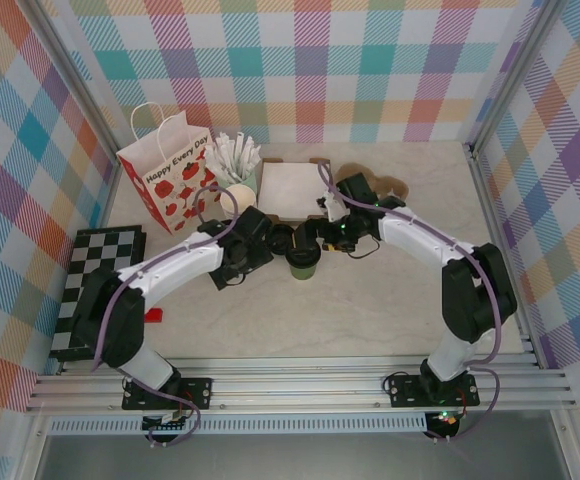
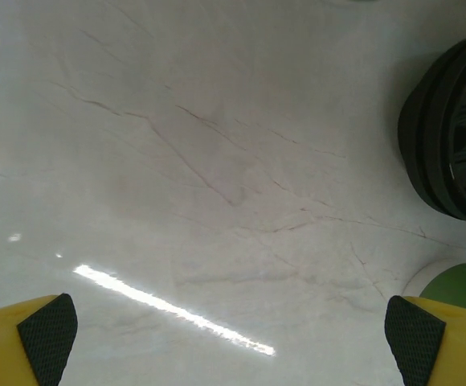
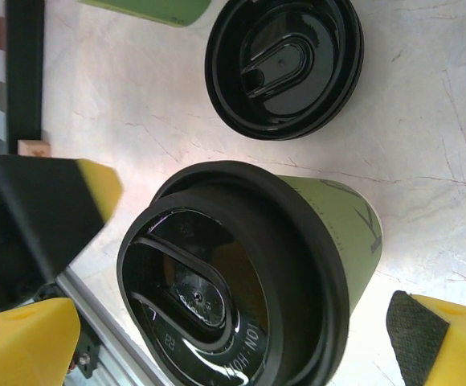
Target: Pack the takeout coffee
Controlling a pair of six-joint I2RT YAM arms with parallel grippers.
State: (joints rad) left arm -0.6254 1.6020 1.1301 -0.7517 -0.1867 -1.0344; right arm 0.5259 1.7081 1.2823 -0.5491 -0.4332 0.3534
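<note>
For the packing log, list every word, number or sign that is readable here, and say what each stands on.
"Happy Every Day": on the white paper bag with red prints, top view.
"...ION · HOT", partly visible raised letters: on the black lid of the takeout coffee, right wrist view.
Two raised digits beside them: too blurred to read.
Dark print on the cup's green side: cut off, unreadable.

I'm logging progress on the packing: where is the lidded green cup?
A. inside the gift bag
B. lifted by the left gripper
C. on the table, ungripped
C: the takeout coffee stands on the table; the right gripper is open, its fingers clear of the cup.
</note>
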